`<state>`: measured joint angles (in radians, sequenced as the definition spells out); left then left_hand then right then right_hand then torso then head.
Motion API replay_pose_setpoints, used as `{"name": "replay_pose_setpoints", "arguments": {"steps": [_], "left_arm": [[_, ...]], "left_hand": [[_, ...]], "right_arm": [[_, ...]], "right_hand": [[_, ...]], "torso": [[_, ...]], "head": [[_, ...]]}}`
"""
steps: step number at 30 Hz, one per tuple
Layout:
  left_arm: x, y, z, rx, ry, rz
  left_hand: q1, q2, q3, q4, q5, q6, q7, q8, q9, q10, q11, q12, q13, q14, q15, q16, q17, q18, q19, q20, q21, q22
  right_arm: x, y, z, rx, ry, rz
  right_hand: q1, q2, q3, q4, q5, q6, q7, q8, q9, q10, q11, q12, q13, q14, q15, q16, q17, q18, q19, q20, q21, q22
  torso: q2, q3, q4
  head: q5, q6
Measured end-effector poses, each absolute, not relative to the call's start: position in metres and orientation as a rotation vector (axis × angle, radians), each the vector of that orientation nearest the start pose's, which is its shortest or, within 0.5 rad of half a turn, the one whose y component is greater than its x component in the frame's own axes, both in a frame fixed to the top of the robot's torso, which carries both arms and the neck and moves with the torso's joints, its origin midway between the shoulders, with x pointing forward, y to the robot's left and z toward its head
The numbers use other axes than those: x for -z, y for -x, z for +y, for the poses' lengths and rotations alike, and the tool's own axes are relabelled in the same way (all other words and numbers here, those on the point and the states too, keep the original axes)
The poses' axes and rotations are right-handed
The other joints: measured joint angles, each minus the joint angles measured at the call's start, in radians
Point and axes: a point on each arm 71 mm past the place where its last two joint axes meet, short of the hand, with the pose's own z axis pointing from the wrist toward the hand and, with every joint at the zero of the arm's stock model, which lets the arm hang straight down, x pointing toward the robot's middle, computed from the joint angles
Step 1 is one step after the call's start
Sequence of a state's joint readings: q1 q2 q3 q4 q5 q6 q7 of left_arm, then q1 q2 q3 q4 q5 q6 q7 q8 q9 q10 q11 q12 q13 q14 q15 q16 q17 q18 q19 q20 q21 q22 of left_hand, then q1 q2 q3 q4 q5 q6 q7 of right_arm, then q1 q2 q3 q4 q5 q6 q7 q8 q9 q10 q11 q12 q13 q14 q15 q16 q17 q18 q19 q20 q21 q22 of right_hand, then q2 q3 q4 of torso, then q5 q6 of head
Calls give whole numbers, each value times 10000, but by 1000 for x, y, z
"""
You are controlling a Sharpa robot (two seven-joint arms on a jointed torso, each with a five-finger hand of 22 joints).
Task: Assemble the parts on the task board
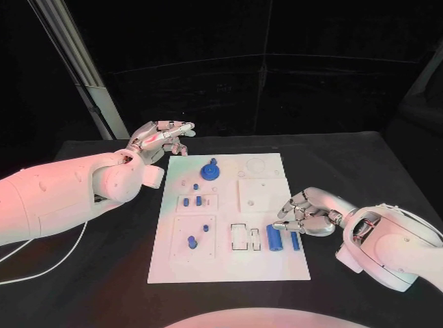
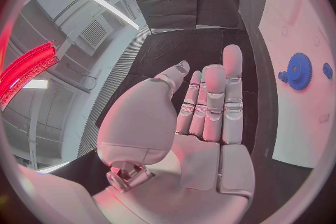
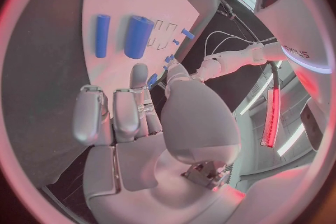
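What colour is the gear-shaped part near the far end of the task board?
Blue. The gear shows best in the left wrist view, lying on the white task board.

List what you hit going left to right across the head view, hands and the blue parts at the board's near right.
Left hand → thick blue cylinder → thin blue rod → right hand.

The white task board [image 1: 231, 266] lies flat, long side running from 12 to 6 o'clock. A blue gear [image 1: 210, 169] sits toward 11 o'clock. Small blue pegs [image 1: 192, 201] stand in the left recesses, two more [image 1: 192, 240] lower down. A thick blue cylinder [image 1: 276, 237] and a thin one [image 1: 294, 240] lie side by side toward 4 o'clock.
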<state>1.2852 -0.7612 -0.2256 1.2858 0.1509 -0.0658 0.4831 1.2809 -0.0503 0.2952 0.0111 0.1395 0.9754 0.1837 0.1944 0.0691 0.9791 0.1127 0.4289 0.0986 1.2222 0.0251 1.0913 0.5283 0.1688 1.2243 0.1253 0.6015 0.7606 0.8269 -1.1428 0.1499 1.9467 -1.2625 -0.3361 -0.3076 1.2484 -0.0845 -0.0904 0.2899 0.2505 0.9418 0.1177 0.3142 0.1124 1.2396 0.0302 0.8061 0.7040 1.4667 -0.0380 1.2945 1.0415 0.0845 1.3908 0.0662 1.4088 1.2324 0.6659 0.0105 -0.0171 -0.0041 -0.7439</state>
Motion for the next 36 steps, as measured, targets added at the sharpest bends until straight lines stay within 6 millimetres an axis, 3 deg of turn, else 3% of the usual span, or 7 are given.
{"name": "replay_pose_setpoints", "arguments": {"steps": [9, 10, 11, 20, 27, 36], "left_arm": [[208, -520, 238, 16248, 11616, 14393], [208, -520, 238, 16251, 11615, 14395], [208, -520, 238, 16257, 11615, 14398], [208, -520, 238, 16282, 11618, 14411], [208, -520, 238, 16282, 11621, 14411], [208, -520, 239, 16284, 11626, 14415]], "left_hand": [[0, 0, 0, 0, 0, 0, 0, 0, 0, 0, 0, 0, 0, 0, 0, 0, 0, 0, 0, 0, 0, 1], [0, 0, 0, 0, 0, 0, 0, 0, 1, 0, 0, 0, 0, 0, 0, 0, 1, 0, 0, 0, 0, 1], [0, 0, 0, 0, 0, 0, 0, 0, 0, 0, 0, 0, 0, 0, 0, 0, 1, -1, 0, 0, 0, 1], [0, 0, 0, 0, 0, 0, 0, 39, 1, -36, -36, 47, -1, 0, 0, 0, -12, 0, 0, 0, 0, -10], [0, 0, 0, 0, 0, 0, 0, 39, 1, -36, -36, 47, -11, 0, 0, 0, -12, 0, 0, 0, 0, -9], [0, 0, 0, 0, 0, 0, 0, 39, 1, -36, -36, 47, -11, 0, 0, 0, -12, 0, 0, 0, 0, -8]], "right_arm": [[238, -362, -224, -5943, -2055, 19869], [238, -362, -223, -5844, -1977, 19878], [238, -362, -222, -5753, -1906, 19888], [241, -363, -216, -5208, -1432, 20068], [245, -364, -212, -4895, -1094, 20319], [252, -361, -206, -4662, -608, 20584]], "right_hand": [[-230, 166, -521, 24, 51, -260, -40, 428, 127, 167, 20, 1043, 1310, 0, 1, 311, 534, 2, 177, -2, 203, 383], [-362, 193, -575, 55, 51, -260, -40, 504, 152, 167, 20, 1151, 1451, 0, 1, 322, 589, -10, 177, -2, 212, 420], [-467, 211, -647, 48, 51, -260, -40, 559, 169, 167, 20, 1219, 1542, 0, 1, 354, 624, -146, 177, -2, 212, 441], [-699, 371, -803, 36, 45, -286, -67, 885, 282, 203, -17, 1378, 1867, 0, 1, 419, 766, -154, 214, -40, 270, 532], [-1122, 346, -963, 33, -202, -249, -104, 1215, 471, 332, -73, 1700, 2292, 2, -71, 476, 882, -153, 232, -58, 315, 618], [-1210, 388, -1014, 27, -244, -249, -104, 1282, 542, 449, -120, 1916, 2561, 2, -71, 478, 962, -151, 248, -74, 315, 664]], "torso": [[4, -6, -12], [5, -6, -15], [7, -6, -16], [12, -6, -6], [13, -12, 0], [13, -14, -12]], "head": [[-51, -35], [-58, -36], [-61, -37], [-81, -80], [-29, -98], [-8, -148]]}}
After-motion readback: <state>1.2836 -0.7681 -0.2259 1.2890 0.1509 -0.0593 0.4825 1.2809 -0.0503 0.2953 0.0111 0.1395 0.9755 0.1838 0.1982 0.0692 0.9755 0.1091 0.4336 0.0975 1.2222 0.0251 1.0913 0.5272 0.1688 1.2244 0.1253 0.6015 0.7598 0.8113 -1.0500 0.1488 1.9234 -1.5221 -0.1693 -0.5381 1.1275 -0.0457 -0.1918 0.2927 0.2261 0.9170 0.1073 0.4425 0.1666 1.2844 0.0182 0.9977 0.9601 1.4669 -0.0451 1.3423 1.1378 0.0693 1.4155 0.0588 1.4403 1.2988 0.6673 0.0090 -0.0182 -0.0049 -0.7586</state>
